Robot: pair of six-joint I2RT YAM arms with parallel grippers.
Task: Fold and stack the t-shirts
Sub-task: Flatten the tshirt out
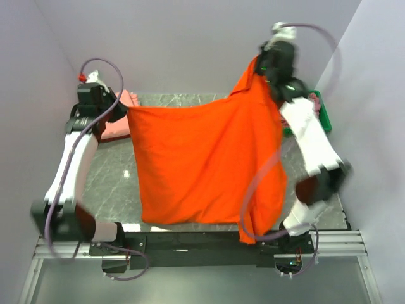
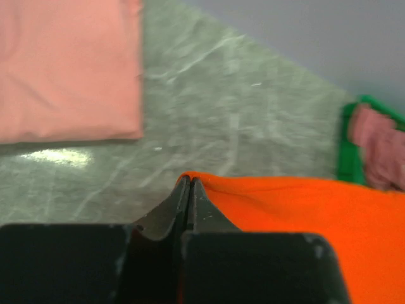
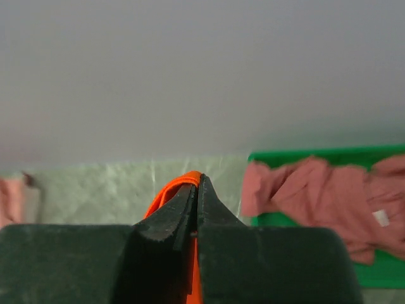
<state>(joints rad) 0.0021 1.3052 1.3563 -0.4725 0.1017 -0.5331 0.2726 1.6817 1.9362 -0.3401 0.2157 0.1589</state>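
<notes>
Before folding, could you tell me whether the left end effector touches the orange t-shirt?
Touching: the left wrist view shows the left end effector shut on the orange t-shirt.

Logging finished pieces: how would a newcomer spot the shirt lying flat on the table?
On the marbled table, look to the far left corner, beside the left gripper. The salmon-pink shirt lies flat there with straight edges. It is paler than the orange shirt held up in the air, and neater than the mauve shirts crumpled in the green bin.
</notes>
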